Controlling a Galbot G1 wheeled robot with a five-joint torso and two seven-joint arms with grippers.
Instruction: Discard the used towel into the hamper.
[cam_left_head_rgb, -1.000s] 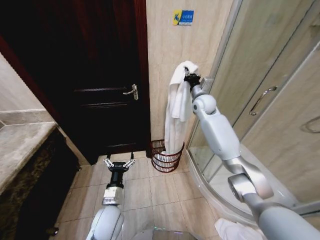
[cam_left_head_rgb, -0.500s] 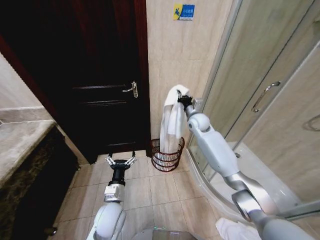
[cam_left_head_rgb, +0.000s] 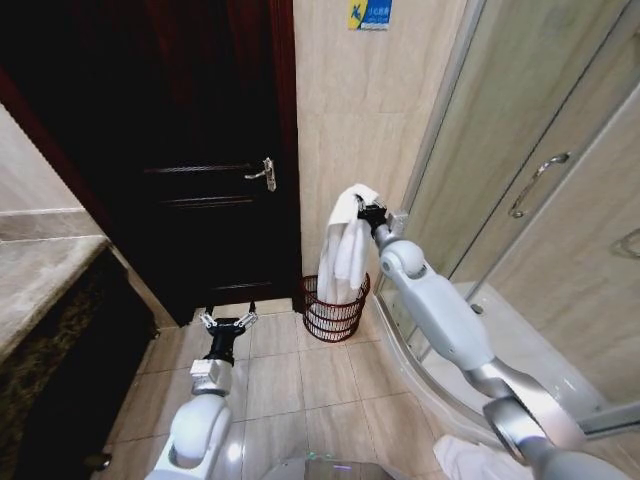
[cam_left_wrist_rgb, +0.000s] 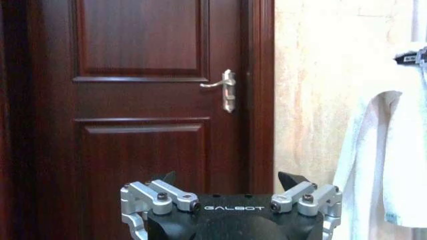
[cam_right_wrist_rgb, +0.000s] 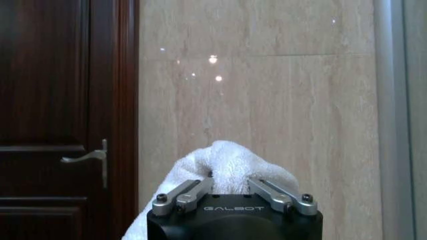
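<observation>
Right gripper (cam_left_head_rgb: 372, 213) clamped shut on the bunched top of the white towel (cam_left_head_rgb: 341, 255); cloth hung limp below the jaws, lower end dipping into the hamper (cam_left_head_rgb: 333, 312). Judged soft, light, not fragile; best pinched at a thick fold. Left gripper (cam_left_head_rgb: 227, 320) spread open, empty, low above floor. "GALBOT" (cam_right_wrist_rgb: 233, 209) printed behind the jaws.

White towel (cam_left_head_rgb: 343, 250) draped into wire hamper (cam_left_head_rgb: 333, 318)
</observation>
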